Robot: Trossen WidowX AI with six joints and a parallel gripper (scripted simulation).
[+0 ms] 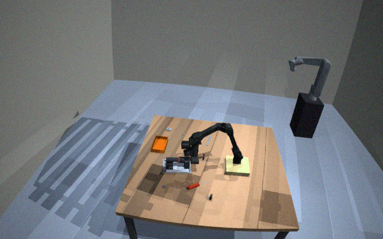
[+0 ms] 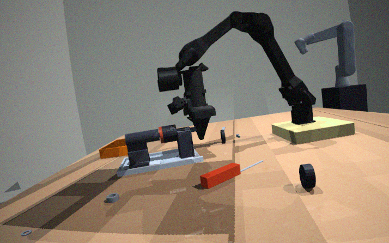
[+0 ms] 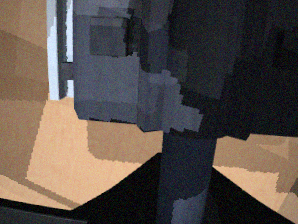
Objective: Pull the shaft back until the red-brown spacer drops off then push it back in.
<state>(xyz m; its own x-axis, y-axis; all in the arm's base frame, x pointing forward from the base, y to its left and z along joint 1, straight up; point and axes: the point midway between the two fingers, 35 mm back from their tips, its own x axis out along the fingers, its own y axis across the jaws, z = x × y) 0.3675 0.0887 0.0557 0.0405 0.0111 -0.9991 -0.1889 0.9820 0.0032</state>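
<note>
The big dark housing block (image 1: 172, 159) (image 2: 138, 137) stands at the left end of the pale base tray (image 2: 163, 165). The red-brown spacer (image 1: 179, 159) (image 2: 160, 134) sits upright against its right face. Dark spacers (image 2: 169, 133) fill the space to the right, up to the dark support post (image 2: 185, 143). The shaft (image 2: 193, 129) (image 3: 187, 175) sticks out to the right of the post. My gripper (image 2: 201, 137) (image 3: 176, 163) points down and is shut on this end, just clear of the post. The shaft inside the spacers and housing is hidden.
A red-handled screwdriver (image 1: 193, 186) (image 2: 220, 175) and a black ring (image 1: 210, 196) (image 2: 307, 176) lie in front. Another dark ring (image 1: 204, 156) (image 2: 223, 136) stands right of the gripper. A grey ring (image 2: 112, 198) lies front left. An orange bin (image 1: 159, 145) (image 2: 111, 152) is behind.
</note>
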